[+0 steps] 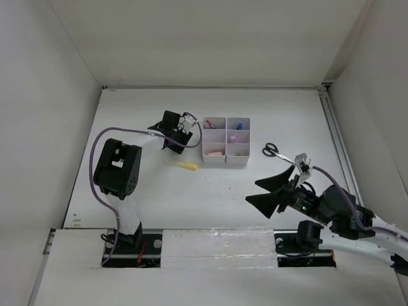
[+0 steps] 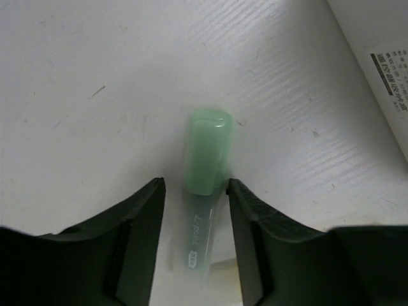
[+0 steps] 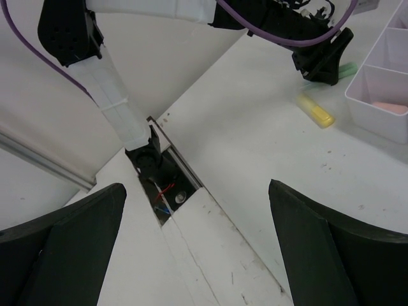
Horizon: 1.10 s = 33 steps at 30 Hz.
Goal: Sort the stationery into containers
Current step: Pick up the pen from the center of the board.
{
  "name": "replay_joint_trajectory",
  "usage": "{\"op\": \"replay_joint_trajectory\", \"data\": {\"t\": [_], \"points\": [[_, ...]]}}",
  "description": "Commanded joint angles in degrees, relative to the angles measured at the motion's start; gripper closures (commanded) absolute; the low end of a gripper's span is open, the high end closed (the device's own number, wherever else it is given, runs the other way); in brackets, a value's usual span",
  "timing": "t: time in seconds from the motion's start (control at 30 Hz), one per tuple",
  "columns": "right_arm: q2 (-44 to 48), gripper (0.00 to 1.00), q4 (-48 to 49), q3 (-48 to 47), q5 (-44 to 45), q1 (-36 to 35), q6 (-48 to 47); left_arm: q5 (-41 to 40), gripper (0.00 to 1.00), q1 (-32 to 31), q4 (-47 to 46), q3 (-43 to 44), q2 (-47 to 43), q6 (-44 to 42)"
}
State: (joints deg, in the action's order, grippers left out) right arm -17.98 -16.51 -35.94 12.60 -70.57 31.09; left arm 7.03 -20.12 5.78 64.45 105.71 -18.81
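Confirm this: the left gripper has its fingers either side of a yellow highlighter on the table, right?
No. The highlighter between the fingers of the left gripper is green, not yellow, lying on the table; the left wrist view shows it.

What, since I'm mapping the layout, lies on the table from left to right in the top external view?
Yellow plastic highlighter → white plastic six-compartment organiser tray → black-handled scissors. The pincers overlap these sideways, so they are left out.

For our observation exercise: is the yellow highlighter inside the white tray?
No, the yellow highlighter lies on the table outside the white tray.
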Motion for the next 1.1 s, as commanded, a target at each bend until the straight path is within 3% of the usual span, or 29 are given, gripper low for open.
{"op": "replay_joint_trajectory", "data": {"t": [0.0, 0.1, 0.2, 0.27, 0.6, 0.83, 0.97, 1.07], "points": [[0.7, 0.0, 0.3, -3.2, 0.8, 0.0, -0.2, -0.4, 0.62, 0.4, 4.2, 1.4, 2.5, 0.2], [1.4, 0.0, -0.2, -3.2, 0.8, 0.0, -0.2, 0.1, 0.77, 0.4, 4.2, 1.4, 2.5, 0.2], [2.1, 0.0, -1.2, -3.7, 1.4, 0.0, -0.2, 0.1, 0.8, 0.4, 4.2, 1.4, 2.5, 0.7], [3.6, 0.0, -1.8, -4.2, 2.0, 0.0, 0.3, 0.1, 1.0, 0.4, 4.2, 1.4, 2.5, 1.4], [2.9, 0.0, -1.8, -4.2, 3.7, 0.0, 0.3, 1.0, 1.0, 0.4, 2.9, 5.3, -0.8, 7.0], [0.6, 0.0, 0.7, -4.8, 7.5, 0.0, 2.2, 2.4, 1.0, 0.4, 0.4, 4.1, -13.7, 8.8], [0.6, 0.0, 5.6, -4.3, 12.4, 0.0, 3.4, -2.9, 1.0, -4.9, 2.2, 4.1, -20.2, 8.8], [-2.0, 0.0, 8.9, -4.8, 16.0, 0.0, 4.0, -1.0, 1.0, -5.5, 5.1, 5.0, -25.0, 9.7]]}}
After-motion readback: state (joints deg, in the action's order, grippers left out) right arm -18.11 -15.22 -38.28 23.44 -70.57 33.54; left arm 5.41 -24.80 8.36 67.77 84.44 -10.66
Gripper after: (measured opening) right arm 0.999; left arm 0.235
